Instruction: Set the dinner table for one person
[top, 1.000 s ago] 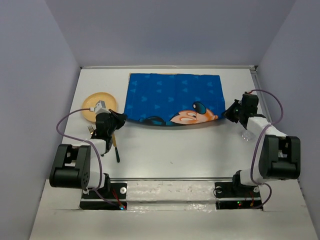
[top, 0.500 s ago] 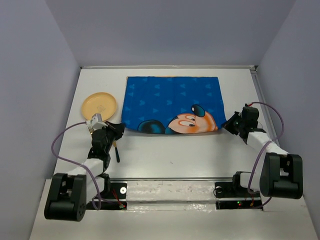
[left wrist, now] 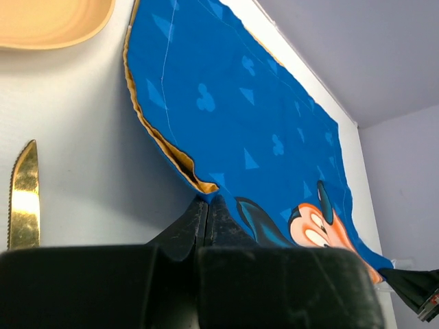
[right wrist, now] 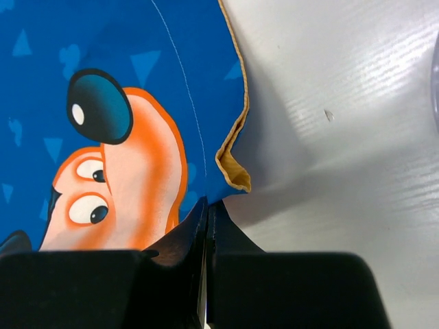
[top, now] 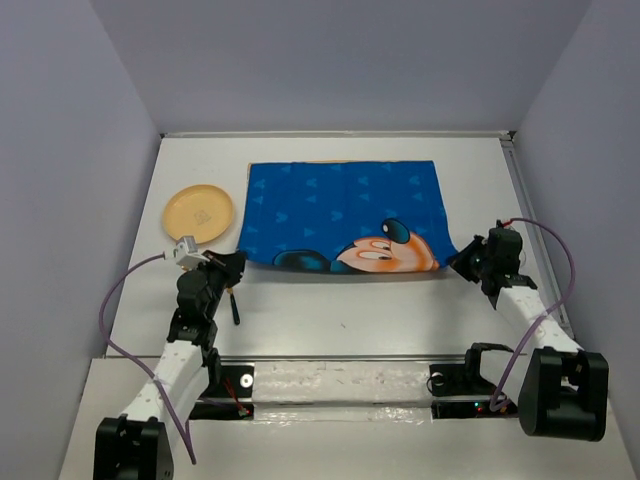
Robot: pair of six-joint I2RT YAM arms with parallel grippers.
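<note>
Top: white counter (top: 330, 310) spans the whole walled floor. Blue mat (top: 340, 200) at 12, plate (top: 199, 213) at 10. The left pincer (top: 233, 266) pinches the mat's 7 o'clock corner, the right pincer (top: 463, 258) its 5 o'clock corner.
Left wrist: tips pressed together on the mat edge, knife (left wrist: 24, 199) at 9.
Right wrist: tips clamped on the mat corner.

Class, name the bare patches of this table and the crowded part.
Bare: the table strip between the placemat and the arm bases; also right of the placemat. Crowded: the left, with plate, knife and left gripper.
</note>
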